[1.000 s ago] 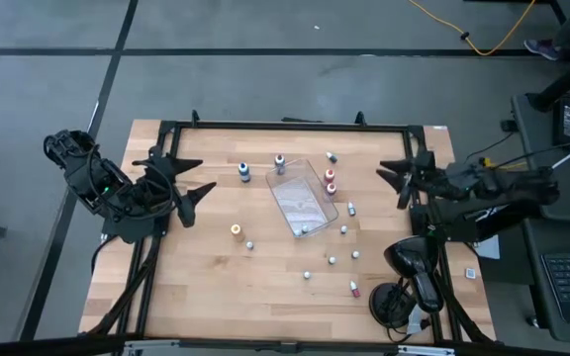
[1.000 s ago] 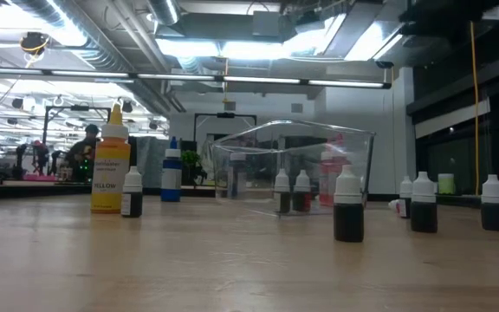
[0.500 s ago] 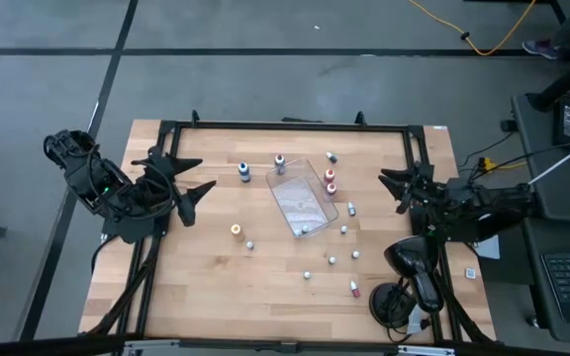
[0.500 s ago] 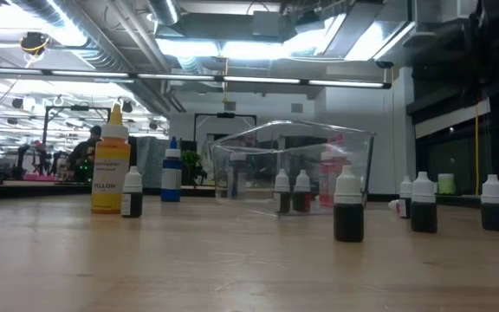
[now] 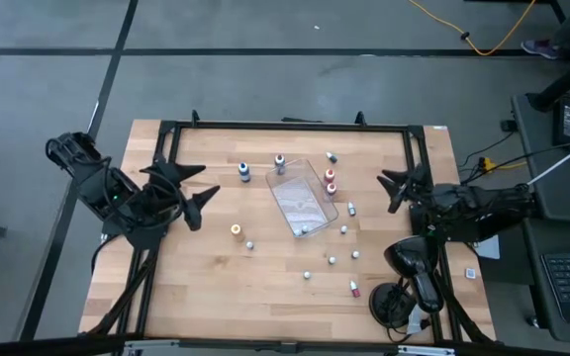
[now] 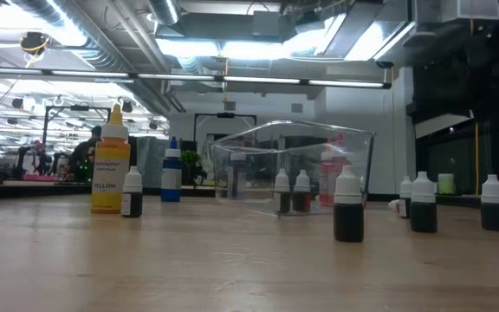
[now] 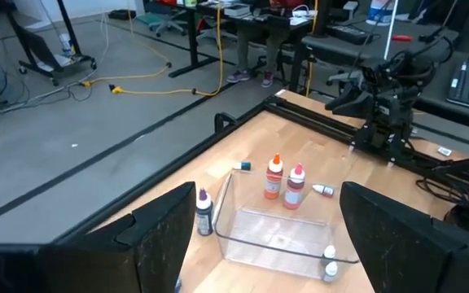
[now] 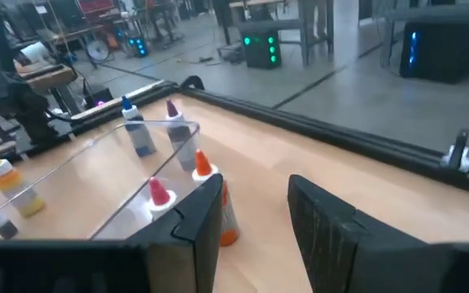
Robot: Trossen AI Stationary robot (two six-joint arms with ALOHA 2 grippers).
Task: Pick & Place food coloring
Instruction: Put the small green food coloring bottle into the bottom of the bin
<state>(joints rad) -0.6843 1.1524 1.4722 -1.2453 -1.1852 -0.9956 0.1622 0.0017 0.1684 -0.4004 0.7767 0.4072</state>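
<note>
Fingers of left gripper (image 5: 194,188) spread wide; right gripper (image 5: 391,190) narrower, seemingly empty.

One camera hangs above me and looks straight down on the whole wooden table (image 5: 206,287), with my left arm at its left edge and my right arm at its right. A second sits at table-top height and looks level across the boards, close to the clear tray (image 6: 293,169), into the room behind. My two wrist cameras look forward from opposite ends, so all four share that tray (image 7: 279,236) (image 8: 96,195) (image 5: 302,201).
</note>
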